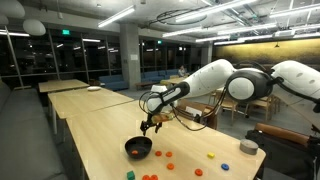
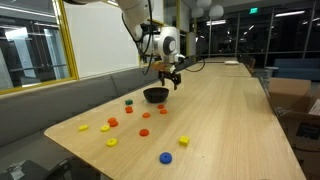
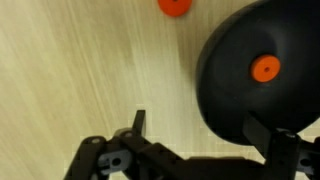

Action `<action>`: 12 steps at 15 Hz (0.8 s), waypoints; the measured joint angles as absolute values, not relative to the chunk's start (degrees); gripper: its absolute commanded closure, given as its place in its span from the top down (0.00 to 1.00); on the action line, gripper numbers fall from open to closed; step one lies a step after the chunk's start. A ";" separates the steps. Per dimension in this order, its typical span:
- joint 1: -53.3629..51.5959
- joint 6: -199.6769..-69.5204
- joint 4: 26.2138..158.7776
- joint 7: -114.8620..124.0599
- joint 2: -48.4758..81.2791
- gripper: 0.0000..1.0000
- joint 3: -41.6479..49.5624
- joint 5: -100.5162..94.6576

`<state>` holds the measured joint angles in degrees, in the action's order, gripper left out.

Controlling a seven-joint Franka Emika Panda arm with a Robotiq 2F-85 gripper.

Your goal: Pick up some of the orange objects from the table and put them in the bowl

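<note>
Orange on black, right half of the wrist view: one orange object (image 3: 264, 68) lying flat inside the bowl (image 3: 222, 105). Hanging just over the bowl's rim, at the lower edge of that frame, the gripper (image 3: 200, 128), fingers (image 3: 138, 122) spread wide apart and nothing between them. Mid-frame in both exterior views, same pose above the bowl (image 1: 138, 148).

For the next pick, judged from here: already clear of the rim, so move straight across. Go for the nearest loose orange object (image 3: 174, 6), top centre of the wrist view, on the pale wood worktop (image 3: 60, 70) just beside the bowl. Centre over it, come down vertically until the fingertips almost meet the wood, then close slowly; thin, flat and likely to skid or pop out if pinched off-centre. Leave the yellow pieces (image 2: 82, 127), the green piece (image 2: 128, 102) and the blue piece (image 2: 166, 157) in the lower half of the exterior view.
</note>
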<state>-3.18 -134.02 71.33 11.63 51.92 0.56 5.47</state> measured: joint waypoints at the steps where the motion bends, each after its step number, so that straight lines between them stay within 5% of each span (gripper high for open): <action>1: -4.22 -133.99 72.31 14.04 51.28 1.00 2.66 3.81; 12: -7.31 -132.72 94.58 21.39 42.29 1.00 5.18 -0.13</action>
<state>-7.31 -132.72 94.58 21.39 42.29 5.18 -0.13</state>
